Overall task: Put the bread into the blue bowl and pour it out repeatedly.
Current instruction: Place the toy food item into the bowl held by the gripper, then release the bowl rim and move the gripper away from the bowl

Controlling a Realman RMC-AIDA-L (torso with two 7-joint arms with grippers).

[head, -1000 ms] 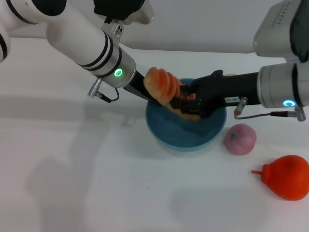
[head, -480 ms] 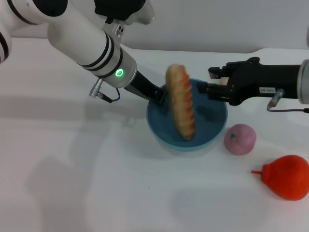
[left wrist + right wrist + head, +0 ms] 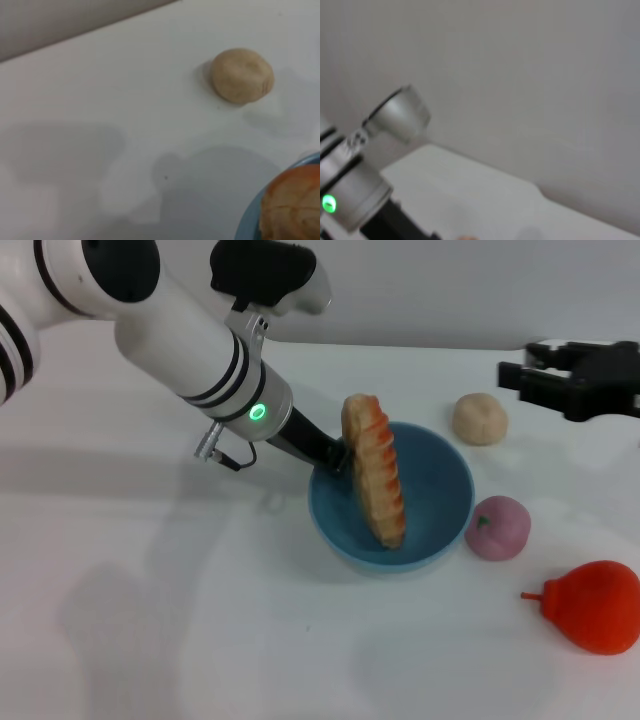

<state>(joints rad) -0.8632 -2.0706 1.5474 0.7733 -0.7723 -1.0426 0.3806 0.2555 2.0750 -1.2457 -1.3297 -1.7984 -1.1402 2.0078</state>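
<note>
The bread [image 3: 375,480], a long loaf with orange-and-cream stripes, stands on end inside the blue bowl [image 3: 440,485], leaning on its left rim. My left gripper [image 3: 333,453] is at that rim with its dark fingers shut on the bowl's edge, right beside the loaf. My right gripper [image 3: 518,373] hangs open and empty at the far right, well away from the bowl. The left wrist view shows the top of the bread [image 3: 292,205] and a sliver of the blue bowl [image 3: 249,226].
A small round beige bun [image 3: 479,418] [image 3: 242,75] lies behind the bowl to the right. A pink fruit [image 3: 497,527] touches the bowl's right side, and an orange-red pear [image 3: 595,605] lies further right. The left arm's wrist [image 3: 350,195] shows in the right wrist view.
My right gripper let go of the bread and drew back to the right, uncovering the bun. The bread went from being held over the bowl to standing in it. The left arm shifted slightly.
</note>
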